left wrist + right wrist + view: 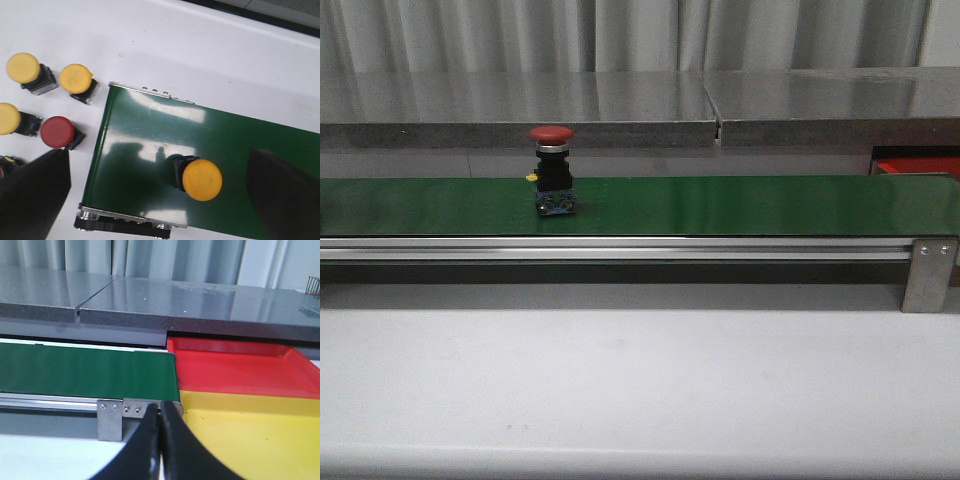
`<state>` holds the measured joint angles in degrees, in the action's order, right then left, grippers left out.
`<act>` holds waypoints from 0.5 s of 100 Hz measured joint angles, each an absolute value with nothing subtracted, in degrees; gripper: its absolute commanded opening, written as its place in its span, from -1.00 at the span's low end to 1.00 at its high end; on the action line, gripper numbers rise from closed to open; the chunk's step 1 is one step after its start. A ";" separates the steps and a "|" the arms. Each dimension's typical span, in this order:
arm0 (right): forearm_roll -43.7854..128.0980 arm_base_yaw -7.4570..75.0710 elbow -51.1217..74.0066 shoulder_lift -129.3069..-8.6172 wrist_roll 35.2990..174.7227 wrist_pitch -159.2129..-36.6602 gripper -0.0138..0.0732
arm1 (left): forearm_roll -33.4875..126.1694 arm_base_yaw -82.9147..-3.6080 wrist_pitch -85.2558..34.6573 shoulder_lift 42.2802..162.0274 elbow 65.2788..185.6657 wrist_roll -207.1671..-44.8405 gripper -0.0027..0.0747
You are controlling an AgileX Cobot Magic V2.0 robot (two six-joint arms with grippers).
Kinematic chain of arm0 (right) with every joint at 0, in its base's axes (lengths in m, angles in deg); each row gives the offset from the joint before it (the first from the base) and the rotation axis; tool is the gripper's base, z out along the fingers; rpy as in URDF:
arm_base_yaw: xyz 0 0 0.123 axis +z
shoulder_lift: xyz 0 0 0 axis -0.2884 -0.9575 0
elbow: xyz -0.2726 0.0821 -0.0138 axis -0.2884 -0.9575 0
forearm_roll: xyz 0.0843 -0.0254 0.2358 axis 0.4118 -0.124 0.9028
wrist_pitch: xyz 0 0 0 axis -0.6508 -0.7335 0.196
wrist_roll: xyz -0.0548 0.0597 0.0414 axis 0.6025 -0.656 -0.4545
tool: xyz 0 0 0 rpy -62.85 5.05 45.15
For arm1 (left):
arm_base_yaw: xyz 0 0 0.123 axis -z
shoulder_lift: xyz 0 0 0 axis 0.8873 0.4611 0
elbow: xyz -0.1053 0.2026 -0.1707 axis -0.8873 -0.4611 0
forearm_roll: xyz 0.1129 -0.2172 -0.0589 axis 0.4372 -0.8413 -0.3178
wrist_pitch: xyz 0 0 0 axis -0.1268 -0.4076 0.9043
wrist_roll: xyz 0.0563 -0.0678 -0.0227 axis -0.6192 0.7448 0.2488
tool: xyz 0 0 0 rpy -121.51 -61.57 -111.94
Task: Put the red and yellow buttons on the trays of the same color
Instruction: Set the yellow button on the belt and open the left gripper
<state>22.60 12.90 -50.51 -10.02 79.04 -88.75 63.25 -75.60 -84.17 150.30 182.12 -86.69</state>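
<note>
A red button (551, 135) stands upright on the green belt (740, 205); the left hand (160, 200) is spread apart above a yellow button (202, 180), the right hand (160, 440) pressed together.

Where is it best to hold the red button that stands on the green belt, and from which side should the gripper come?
Probably from above, closing on the dark body just under the cap. The red button stands upright on the green belt, and its wide cap overhangs the narrower body, so fingers closing beneath it should not slip. A small yellow tab sticks out on one side; closing on the other two sides seems safer.
</note>
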 measured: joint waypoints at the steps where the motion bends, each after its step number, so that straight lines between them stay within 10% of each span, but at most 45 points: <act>1: 22.60 12.90 -50.51 -10.02 79.04 -88.75 -0.95 | 63.25 -75.61 -84.17 150.09 181.94 -86.69 0.85; 50: 22.60 12.90 -50.51 -10.02 79.04 -88.75 -0.95 | 62.54 -75.74 -60.75 120.04 142.39 -91.06 0.85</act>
<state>22.60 12.90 -50.51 -10.02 79.04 -88.75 62.54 -75.74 -60.75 120.04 142.39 -91.06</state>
